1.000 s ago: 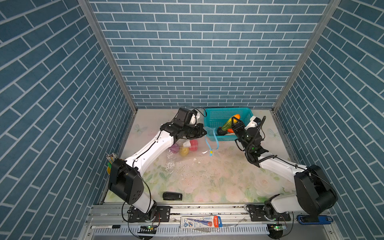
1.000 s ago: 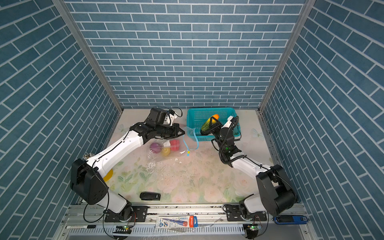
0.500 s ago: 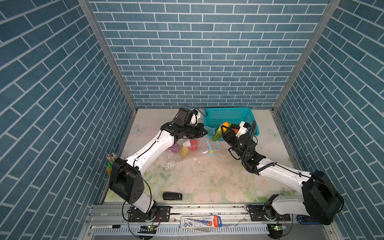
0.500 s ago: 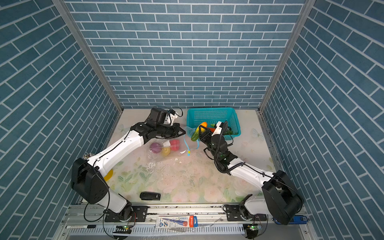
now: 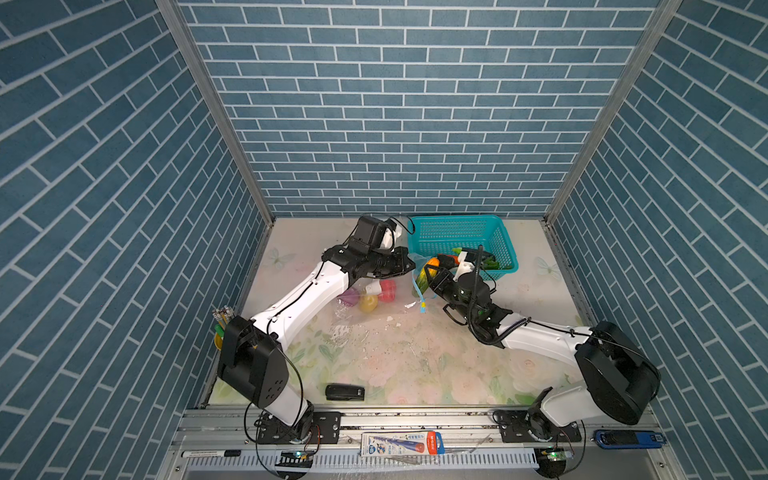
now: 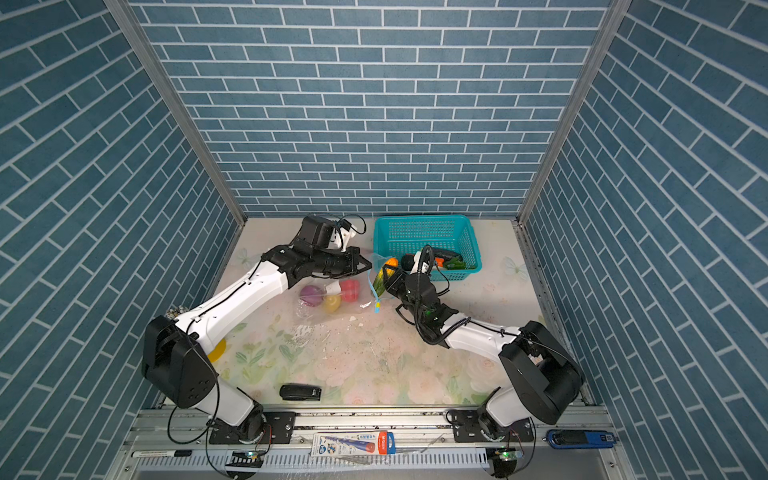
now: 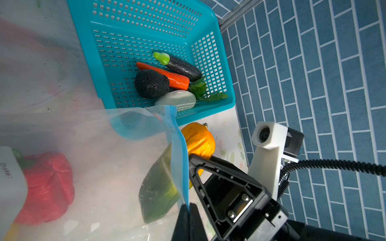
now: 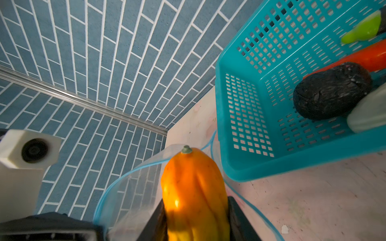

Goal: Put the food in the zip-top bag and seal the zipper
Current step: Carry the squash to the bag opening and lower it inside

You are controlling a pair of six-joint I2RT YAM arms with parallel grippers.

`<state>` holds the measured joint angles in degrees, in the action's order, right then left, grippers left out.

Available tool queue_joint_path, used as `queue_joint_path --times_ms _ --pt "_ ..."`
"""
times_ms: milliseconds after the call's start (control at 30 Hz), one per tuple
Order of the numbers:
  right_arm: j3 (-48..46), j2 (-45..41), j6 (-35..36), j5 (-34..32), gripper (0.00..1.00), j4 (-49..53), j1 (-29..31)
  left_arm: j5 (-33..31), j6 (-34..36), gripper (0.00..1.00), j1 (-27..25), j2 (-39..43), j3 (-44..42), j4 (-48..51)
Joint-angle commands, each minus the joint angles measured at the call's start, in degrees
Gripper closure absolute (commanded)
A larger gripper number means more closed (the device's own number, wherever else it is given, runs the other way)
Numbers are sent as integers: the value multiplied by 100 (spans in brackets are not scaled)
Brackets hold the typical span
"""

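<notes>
toy squash (image 8: 194, 187): orange at the stem end and green at the other. It is clamped between the jaws of the right gripper (image 8: 194, 221) and held off the table, just in front of the left front corner of the teal basket (image 5: 457, 217).
zip-top bag (image 7: 100, 150): lies to the basket's left with its mouth turned toward the basket. A red pepper (image 7: 46, 187), a purple onion (image 5: 349, 297) and a yellow piece (image 5: 368, 304) are already inside.
zipper (image 7: 179, 154): open. The light-blue strip crosses the squash, and the green end shows through the film. I can't tell whether it has passed both lips.
left gripper (image 7: 189, 210): closed tight on the zipper's raised lip, holding it up beside the basket's left wall.
left in the basket: avocado (image 7: 151, 86), carrot (image 7: 165, 75), eggplant (image 7: 183, 67), a white piece (image 7: 176, 101) and leafy greens (image 7: 204, 91), bunched along the front wall.
risk, lip: one pinch holds the mouth open. I'd guess a hard shove could drag the film free or fold the lower lip under, leaving the squash on top of the bag.
risk, bag: it looks light and loose, so it may slide away from the basket rather than take the squash.
risk, grip: the squash is glossy and tapered, and it could squirt out of the jaws.
risk, slider tab (image 5: 423, 308): it sits just below the jaws, where a finger could snag it.
risk, basket: it is very close, and a wide swing would knock it.
</notes>
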<state>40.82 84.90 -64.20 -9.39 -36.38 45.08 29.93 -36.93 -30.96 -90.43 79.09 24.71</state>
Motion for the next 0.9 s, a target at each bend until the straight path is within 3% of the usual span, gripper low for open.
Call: queue_joint_path --times_ms 0,867 --pt "320 89 49 161 59 -69 54 57 10 100 -33 103 -104 -63" --pt "510 688 30 585 54 114 282 110 -69 100 -44 132 -222 -212"
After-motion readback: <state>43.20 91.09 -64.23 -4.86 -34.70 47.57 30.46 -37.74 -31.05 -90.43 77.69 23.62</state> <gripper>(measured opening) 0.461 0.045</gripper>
